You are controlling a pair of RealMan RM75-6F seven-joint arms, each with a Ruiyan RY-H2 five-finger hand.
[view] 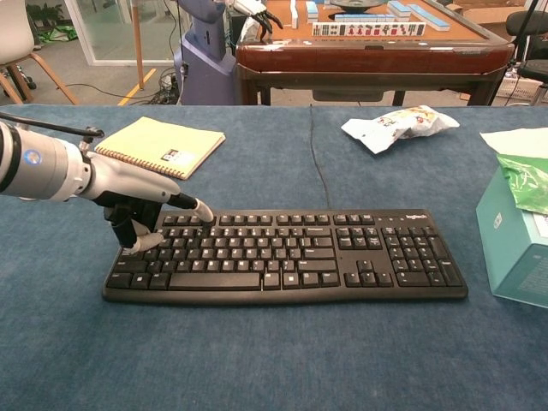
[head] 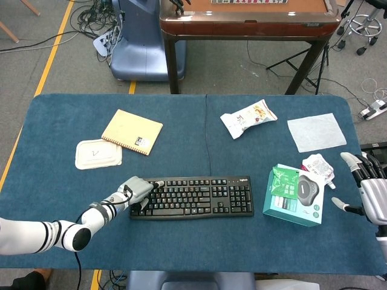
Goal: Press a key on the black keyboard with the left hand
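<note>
While the notebook (head: 132,132) and a white tray (head: 98,153) lie at the table's (head: 54,115) far left, the left hand (view: 137,218) rests over the left end of the black keyboard (view: 287,255), most fingers curled under and one fingertip (view: 205,211) stretched onto the top key row. Further right sit a snack bag (head: 248,118), a teal box (head: 294,194) and a white cloth (head: 316,132). At the right edge the right hand (head: 370,190) hovers empty, fingers spread.

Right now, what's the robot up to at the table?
The left hand is at the left end of the black keyboard, one finger stretched to the top key row, the other fingers curled over the keys below. The right hand hangs open at the table's right edge, holding nothing, beside the teal box.
</note>
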